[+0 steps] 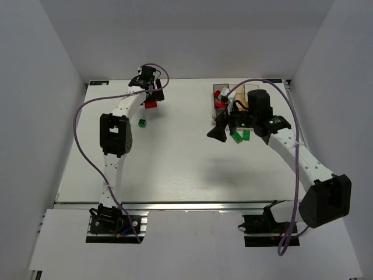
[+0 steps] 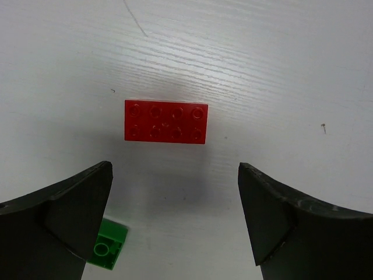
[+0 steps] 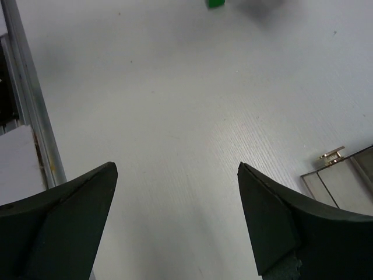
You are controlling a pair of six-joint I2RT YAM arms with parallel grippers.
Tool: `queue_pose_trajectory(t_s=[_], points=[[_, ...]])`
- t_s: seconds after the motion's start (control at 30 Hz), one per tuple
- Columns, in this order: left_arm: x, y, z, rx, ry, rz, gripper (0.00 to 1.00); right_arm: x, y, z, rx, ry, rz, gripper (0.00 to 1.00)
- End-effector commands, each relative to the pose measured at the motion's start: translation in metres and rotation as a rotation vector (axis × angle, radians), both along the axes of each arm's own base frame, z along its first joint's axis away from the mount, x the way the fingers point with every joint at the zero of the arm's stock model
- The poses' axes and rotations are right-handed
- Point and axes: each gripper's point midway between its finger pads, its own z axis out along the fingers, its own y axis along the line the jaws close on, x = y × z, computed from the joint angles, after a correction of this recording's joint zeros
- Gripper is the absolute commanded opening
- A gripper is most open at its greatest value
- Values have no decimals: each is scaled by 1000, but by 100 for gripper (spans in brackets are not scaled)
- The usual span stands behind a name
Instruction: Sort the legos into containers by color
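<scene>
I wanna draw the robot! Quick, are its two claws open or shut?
Left gripper: open, holding nothing, over a red lego.
Right gripper: open, holding nothing.

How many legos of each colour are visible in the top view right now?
Red: 3 (loose red brick, two red pieces at the containers)
Green: 3 (green brick near the loose red one, green pair below the right arm)
Total: 6. No yellow or purple shows; the right arm hides part of the containers.

Green lego (image 2: 109, 249) partly behind the left hand (image 2: 175, 204).
</scene>
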Motion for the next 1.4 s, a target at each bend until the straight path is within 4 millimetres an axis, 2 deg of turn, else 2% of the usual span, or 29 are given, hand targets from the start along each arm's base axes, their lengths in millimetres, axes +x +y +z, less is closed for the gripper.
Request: queue_pose_trajectory(t_s=[0.0,0.1,0.23,0.5,0.9,1.2,1.23,1.27,1.33,1.37], points=[[-1,2,15,5,-12,20,98,5,-5,22,66,-71,-29,89],[-4,3,-2,18,16,18,98,6,-11,19,75,-68,-47,89],[1,4,-13,37,24,14,98,8,-19,16,87,-52,-60,89],[15,8,-19,79,-13,5,98,11,-33,19,118,-42,-85,89],[32,4,-34,71,-58,-6,97,13,-47,27,163,-38,-103,89],[32,5,-37,70,-62,11,83,15,-57,29,177,-31,-123,89],[33,11,-37,70,-60,20,81,15,-57,31,180,-34,-120,89],[32,11,-38,70,-58,22,71,16,-60,31,181,-34,-128,89],[32,10,-37,66,-59,17,60,15,-59,32,186,-35,-125,89],[32,9,-36,62,-61,16,47,15,-60,32,188,-32,-126,89]])
